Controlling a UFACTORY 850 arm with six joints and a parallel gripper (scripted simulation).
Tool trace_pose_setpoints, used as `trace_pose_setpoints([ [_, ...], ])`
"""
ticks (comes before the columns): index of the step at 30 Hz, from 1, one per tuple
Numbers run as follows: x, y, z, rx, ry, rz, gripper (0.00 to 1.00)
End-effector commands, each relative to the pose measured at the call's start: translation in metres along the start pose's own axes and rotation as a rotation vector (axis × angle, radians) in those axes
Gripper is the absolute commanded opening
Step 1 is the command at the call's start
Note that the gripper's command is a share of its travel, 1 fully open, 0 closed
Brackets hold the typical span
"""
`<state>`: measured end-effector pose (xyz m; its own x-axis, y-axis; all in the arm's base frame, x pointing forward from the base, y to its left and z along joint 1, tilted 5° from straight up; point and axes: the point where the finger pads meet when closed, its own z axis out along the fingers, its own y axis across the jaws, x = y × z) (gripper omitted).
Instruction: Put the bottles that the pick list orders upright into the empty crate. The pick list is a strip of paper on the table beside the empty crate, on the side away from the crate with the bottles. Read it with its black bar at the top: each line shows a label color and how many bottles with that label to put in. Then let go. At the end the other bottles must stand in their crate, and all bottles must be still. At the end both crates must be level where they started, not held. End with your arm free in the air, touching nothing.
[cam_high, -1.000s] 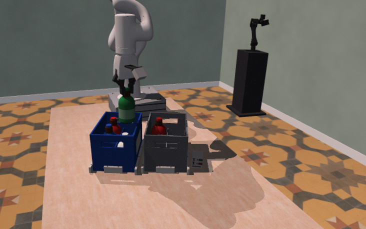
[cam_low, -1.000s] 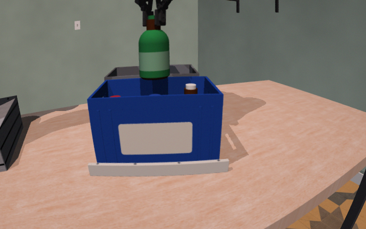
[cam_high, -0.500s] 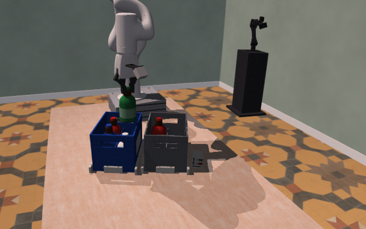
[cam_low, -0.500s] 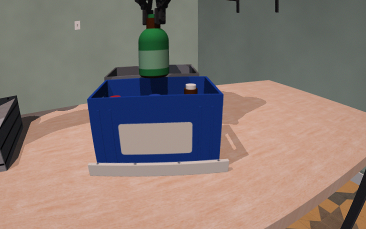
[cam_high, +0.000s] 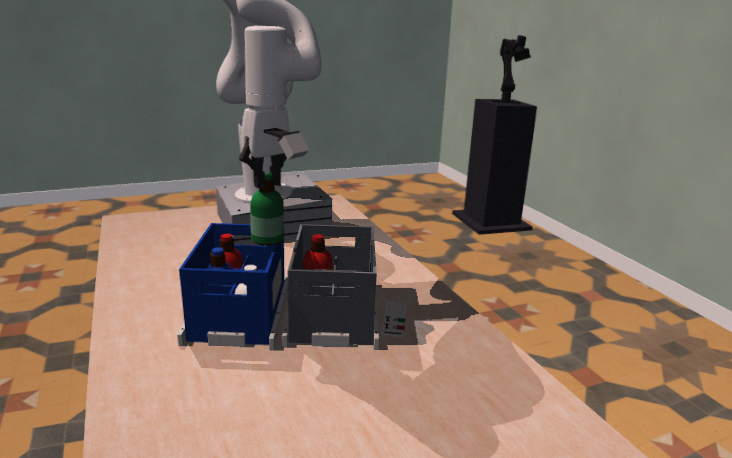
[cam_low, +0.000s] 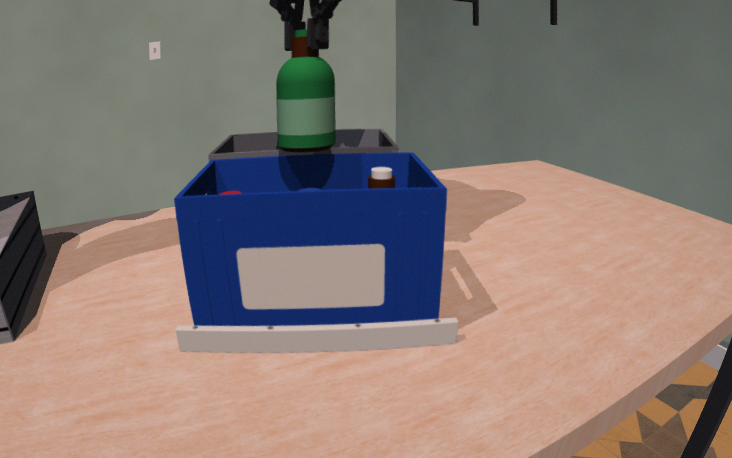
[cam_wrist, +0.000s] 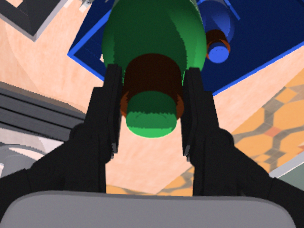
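Green-label bottle (cam_high: 266, 216) (cam_low: 305, 102) (cam_wrist: 155, 35): upright, neck between my fingertips. Below my hand: blue crate (cam_high: 226, 315) (cam_low: 310, 221) (cam_wrist: 260, 60), level, red, blue and white-capped bottles inside; gray crate (cam_high: 331, 310) (cam_low: 385, 141) (cam_wrist: 34, 36), level, one red bottle (cam_high: 317, 259) inside.

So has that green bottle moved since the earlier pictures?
Yes: the green bottle has shifted slightly toward the gray crate and risen above the blue crate's rim.
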<state>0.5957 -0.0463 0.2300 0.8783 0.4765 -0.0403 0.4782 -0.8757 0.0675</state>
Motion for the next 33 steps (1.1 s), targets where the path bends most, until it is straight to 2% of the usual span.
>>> trace_pose_setpoints([
  [1,0.006,-0.005,-0.001,-0.001,0.002,0.0,0.0],
  [33,0.041,-0.049,-0.001,-0.001,0.002,0.0,0.0],
])
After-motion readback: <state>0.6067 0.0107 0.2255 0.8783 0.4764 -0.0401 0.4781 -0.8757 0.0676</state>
